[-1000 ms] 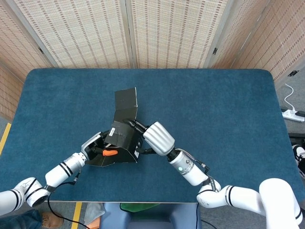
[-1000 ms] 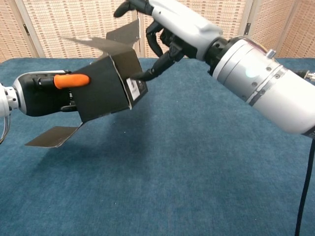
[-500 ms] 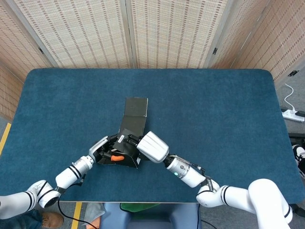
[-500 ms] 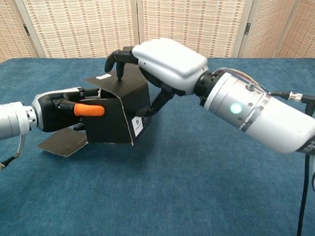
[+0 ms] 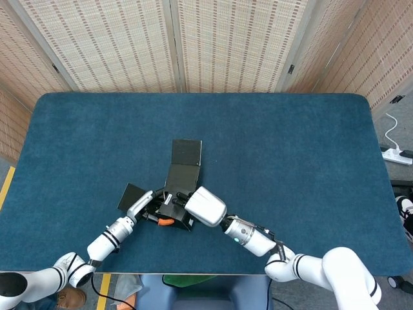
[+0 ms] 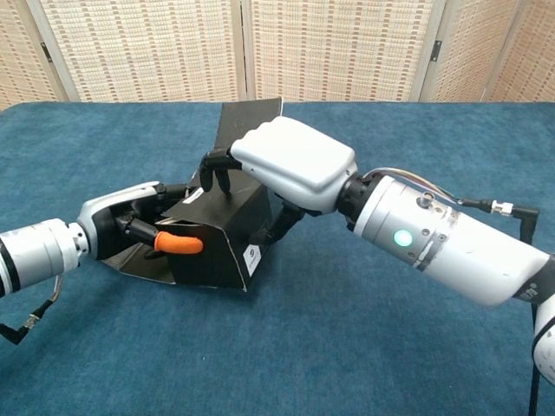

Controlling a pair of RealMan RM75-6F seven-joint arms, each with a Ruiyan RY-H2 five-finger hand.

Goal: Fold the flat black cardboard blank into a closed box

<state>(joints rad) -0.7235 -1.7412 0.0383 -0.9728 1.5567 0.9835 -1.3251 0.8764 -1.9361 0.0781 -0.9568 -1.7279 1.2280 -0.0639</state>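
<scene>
The box [image 6: 217, 247] sits on the table [image 5: 290, 148], half formed, with its lid flap [image 5: 186, 152] lying open behind it. The right hand [image 6: 290, 165] presses down on top, fingers curled over the upper edge. The left hand [image 6: 130, 230] grips the near side, thumb across the front panel (orange tip showing). The sides are being squared up; next the lid flap must swing over and tuck in. A second ago the box hung tilted in the air; now it rests down.
</scene>
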